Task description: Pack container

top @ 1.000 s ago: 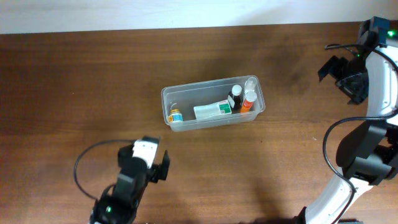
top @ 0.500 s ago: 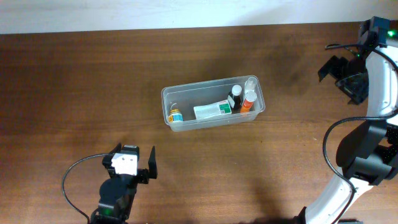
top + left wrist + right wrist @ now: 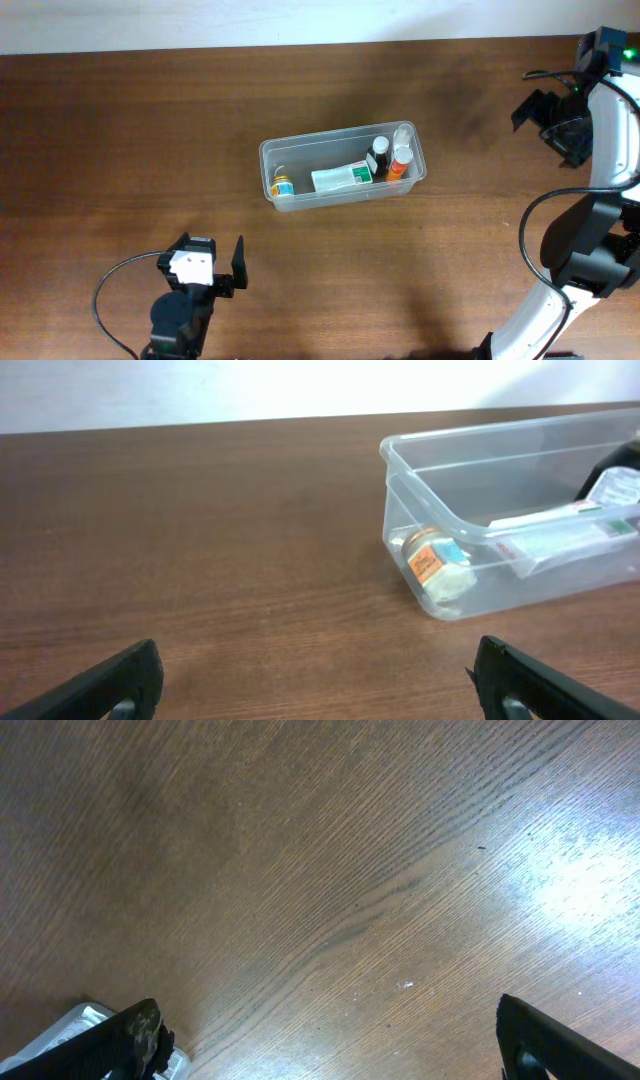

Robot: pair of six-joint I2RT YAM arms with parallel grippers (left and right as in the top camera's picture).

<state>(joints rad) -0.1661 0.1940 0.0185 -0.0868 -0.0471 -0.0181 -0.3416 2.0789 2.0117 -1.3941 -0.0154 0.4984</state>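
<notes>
The clear plastic container (image 3: pixel 268 168) stands mid-table. It holds a small orange-labelled jar (image 3: pixel 283 186) at its left end, a white and green box (image 3: pixel 340 178) in the middle, and a dark bottle (image 3: pixel 380 158) and an orange bottle (image 3: pixel 399 163) at its right end. In the left wrist view the container (image 3: pixel 420 470) is ahead to the right, with the jar (image 3: pixel 432 559) inside. My left gripper (image 3: pixel 212 263) is open and empty, near the front edge, well clear of the container. My right gripper (image 3: pixel 545 112) is open and empty at the far right.
The brown wooden table (image 3: pixel 130 130) fills the views. A pale wall strip (image 3: pixel 200 20) runs along the far edge. A black cable (image 3: pixel 110 290) loops beside my left arm. In the right wrist view the container's corner (image 3: pixel 70 1025) shows at the lower left.
My left arm has drawn back from the container toward the front left of the table. The right arm and the container's contents have not moved.
</notes>
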